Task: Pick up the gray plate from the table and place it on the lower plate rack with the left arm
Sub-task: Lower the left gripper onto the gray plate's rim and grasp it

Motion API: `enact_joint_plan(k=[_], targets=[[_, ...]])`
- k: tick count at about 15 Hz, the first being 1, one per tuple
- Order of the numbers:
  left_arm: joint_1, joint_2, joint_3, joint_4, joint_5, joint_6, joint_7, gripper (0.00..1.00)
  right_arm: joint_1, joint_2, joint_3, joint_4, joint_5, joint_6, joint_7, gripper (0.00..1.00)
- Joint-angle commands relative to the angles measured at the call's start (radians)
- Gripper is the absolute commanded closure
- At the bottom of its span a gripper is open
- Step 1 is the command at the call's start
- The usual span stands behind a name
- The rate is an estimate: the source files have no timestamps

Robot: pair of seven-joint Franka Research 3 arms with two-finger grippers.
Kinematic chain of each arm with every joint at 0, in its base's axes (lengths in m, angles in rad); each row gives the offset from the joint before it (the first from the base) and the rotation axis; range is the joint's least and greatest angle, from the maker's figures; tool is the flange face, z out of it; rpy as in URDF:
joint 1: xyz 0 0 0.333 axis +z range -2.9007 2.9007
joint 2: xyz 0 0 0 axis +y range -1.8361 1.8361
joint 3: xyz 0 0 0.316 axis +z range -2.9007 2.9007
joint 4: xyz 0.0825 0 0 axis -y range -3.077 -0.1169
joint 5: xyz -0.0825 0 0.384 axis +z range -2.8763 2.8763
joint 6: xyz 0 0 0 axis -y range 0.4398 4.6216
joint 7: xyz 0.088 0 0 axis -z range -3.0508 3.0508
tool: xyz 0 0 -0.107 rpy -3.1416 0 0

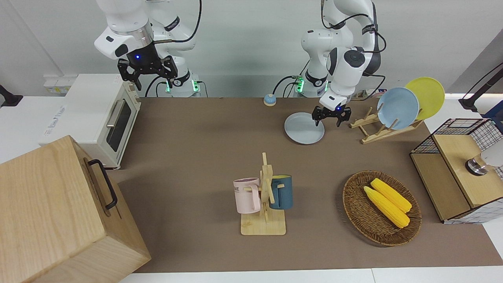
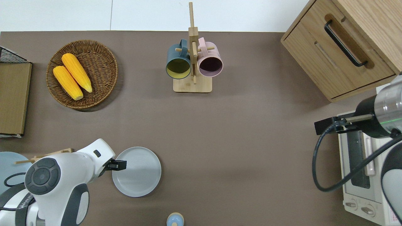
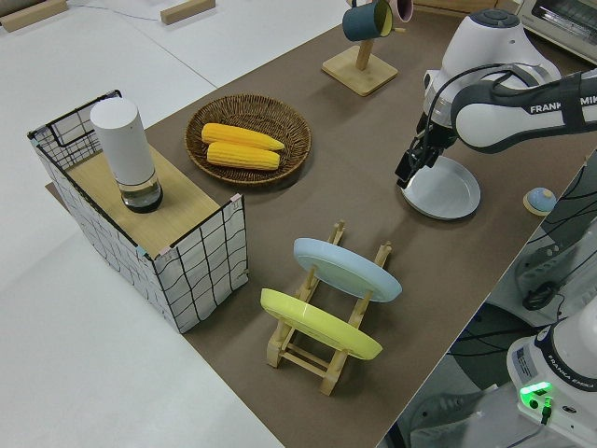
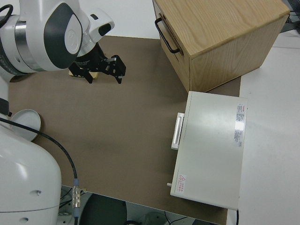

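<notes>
Plate (image 2: 138, 174) first: the gray one lies flat on the brown mat (image 1: 204, 157) of the table (image 1: 23, 114), between the small blue bell (image 1: 269, 100) and the rack (image 1: 383, 127), on the left arm's half. The left gripper (image 1: 331, 117) is by the plate's rim on the side toward the rack, its 2 fingers spread, one over the plate's edge and one outside it (whether either finger touches the rim I cannot tell). The rack stands just beside the plate toward the left arm's end, holding a blue plate (image 1: 397, 107) and a yellow plate (image 1: 426, 96) leaning in its slots. The right arm is parked, its gripper (image 1: 146, 71) released. Farther from the robots stand a mug stand (image 1: 264, 204) with 2 mugs and a basket (image 1: 379, 224) with 2 corn cobs.
</notes>
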Motion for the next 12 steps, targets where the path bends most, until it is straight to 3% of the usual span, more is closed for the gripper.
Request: enact_joint_plan(k=[1, 12], targets=[[-0.02, 0.007, -0.004, -0.054, -0.011, 0.085, -0.011, 0.01, -0.01, -0.002, 0.006, 0.006, 0.01, -0.013, -0.001, 0.011], [-0.044, 0.121, -0.004, -0.088, -0.011, 0.214, -0.009, 0.01, -0.01, -0.002, 0.006, 0.006, 0.01, -0.013, -0.001, 0.011]])
